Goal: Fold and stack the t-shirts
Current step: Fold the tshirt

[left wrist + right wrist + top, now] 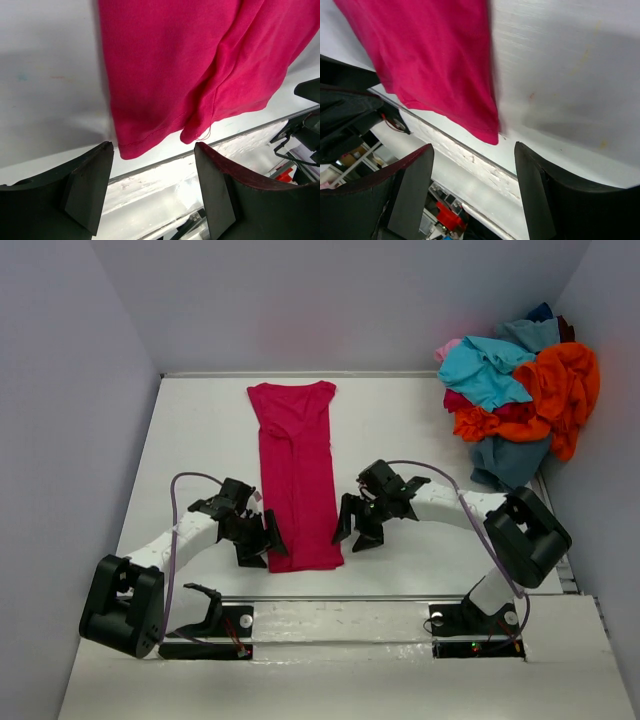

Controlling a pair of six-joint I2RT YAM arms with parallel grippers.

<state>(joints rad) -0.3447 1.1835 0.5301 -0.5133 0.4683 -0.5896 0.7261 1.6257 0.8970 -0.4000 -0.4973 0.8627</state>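
You see the crimson t-shirt (295,475) lying flat as a long narrow strip on the worktop (200,440). Its near end sits between the left jaws and right jaws, both spread apart. Well beyond the right jaws, the other t-shirts (520,390) lie heaped.

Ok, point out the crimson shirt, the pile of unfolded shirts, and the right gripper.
crimson shirt (296,480): top view, middle of the cloth.
shirt pile (500,370): top view, on its turquoise part.
right gripper (356,532): top view, midway between its fingertips.

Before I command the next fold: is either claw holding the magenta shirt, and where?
Nothing is held. The left claw and right claw stand open, empty, by the magenta shirt's bottom corners.
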